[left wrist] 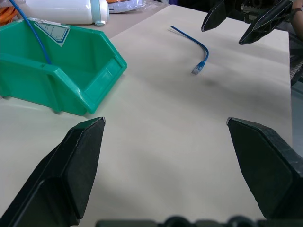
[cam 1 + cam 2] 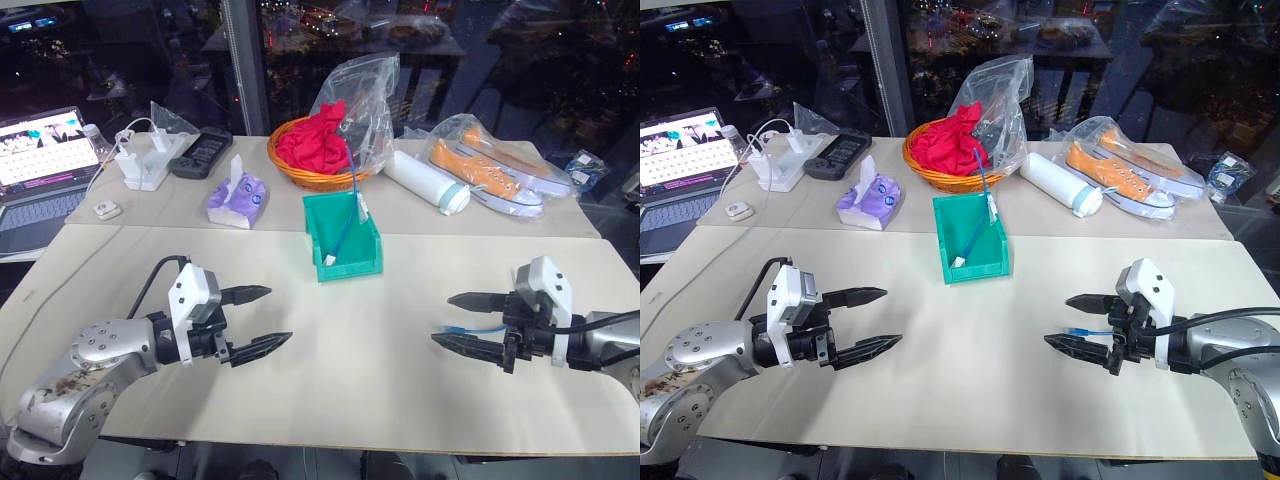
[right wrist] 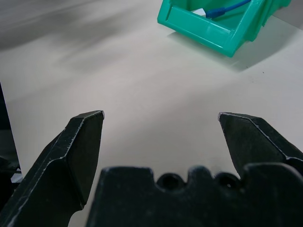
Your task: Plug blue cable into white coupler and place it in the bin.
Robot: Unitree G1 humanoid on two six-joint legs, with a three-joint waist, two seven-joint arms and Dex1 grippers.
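Observation:
The teal-green bin (image 2: 343, 262) stands at the table's middle, beyond both grippers. One blue cable (image 2: 347, 222) runs from its floor up over the back wall. At that cable's lower end lies a small white piece (image 2: 330, 260) that looks like the white coupler. A second short blue cable (image 1: 196, 49) with a clear plug lies loose on the table under my right gripper (image 2: 441, 319). This gripper is open and holds nothing. My left gripper (image 2: 280, 315) hovers open and empty at the front left, well short of the bin.
Behind the bin are a woven basket (image 2: 300, 165) with red cloth, a purple tissue pack (image 2: 237, 200), a white bottle (image 2: 425, 180) and bagged orange shoes (image 2: 490, 170). A white charger block (image 2: 148, 160), a remote (image 2: 203, 152) and a laptop (image 2: 40, 170) sit at the back left.

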